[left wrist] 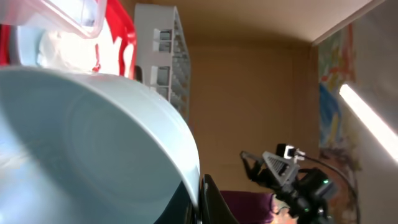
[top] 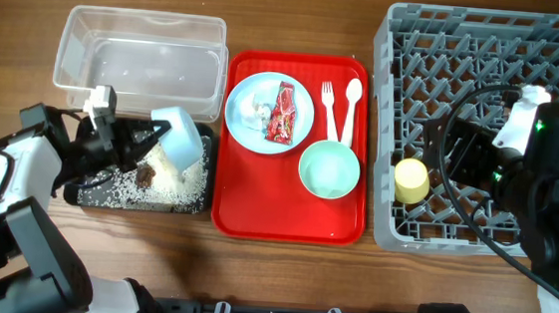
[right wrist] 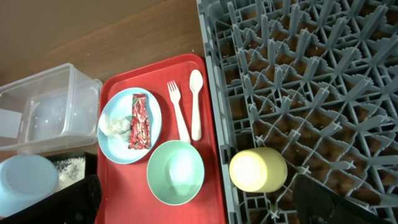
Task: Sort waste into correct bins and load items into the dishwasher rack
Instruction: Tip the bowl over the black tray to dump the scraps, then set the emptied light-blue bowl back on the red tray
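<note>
My left gripper [top: 151, 136] is shut on the rim of the small light blue bowl [top: 183, 141] and holds it tilted over the black tray [top: 77, 193], where white rice scraps with brown bits [top: 157, 189] lie. In the left wrist view the bowl [left wrist: 93, 143] fills the frame beside my finger [left wrist: 204, 200]. The clear tub [top: 138, 50] stands behind. On the large plate [top: 266, 135] lie the red wrapper [top: 283, 112] and the tissue [top: 260, 108]. The fork [top: 328, 105], spoon [top: 353, 100] and mint bowl [top: 329, 168] are beside it. The yellow cup [top: 411, 180] lies in the grey rack [top: 497, 54]. My right gripper [top: 450, 145] is open and empty above the rack's left part, over the cup [right wrist: 258, 169].
The red serving tray [top: 246, 199] sits between the black tray and the rack and carries the plate, cutlery and mint bowl. The rack's upright pegs [right wrist: 298, 74] fill the right side. Bare wooden table [top: 300, 18] lies behind the tray.
</note>
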